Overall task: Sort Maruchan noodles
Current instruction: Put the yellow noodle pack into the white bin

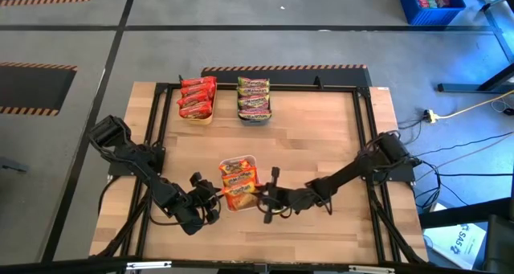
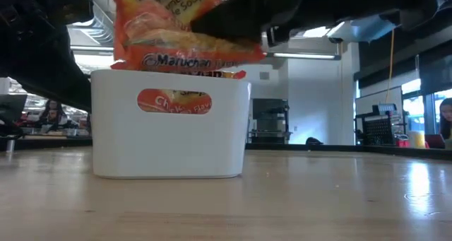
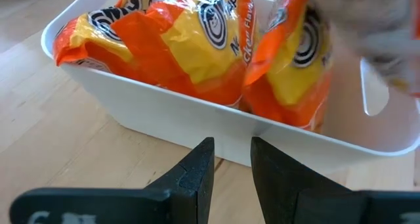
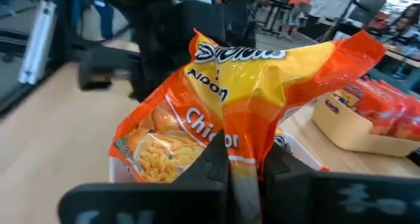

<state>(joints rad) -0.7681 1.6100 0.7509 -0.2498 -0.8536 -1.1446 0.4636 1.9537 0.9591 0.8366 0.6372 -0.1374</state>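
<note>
Right end effector (image 4: 244,168) is pinching an orange noodle packet (image 4: 249,99) by its edge, holding it above the tabletop (image 4: 52,138); yellow tray (image 4: 357,129) is sitting beyond.

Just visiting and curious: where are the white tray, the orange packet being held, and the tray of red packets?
white tray (image 2: 169,145): low view, front wall.
orange Maruchan packet (image 4: 262,99): right wrist view, yellow middle.
yellow tray (image 1: 201,118): high view, near rim.

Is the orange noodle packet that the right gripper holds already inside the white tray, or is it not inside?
Not inside. The right gripper pinches the orange packet by its edge, and the low view shows it above the white tray's rim.
</note>
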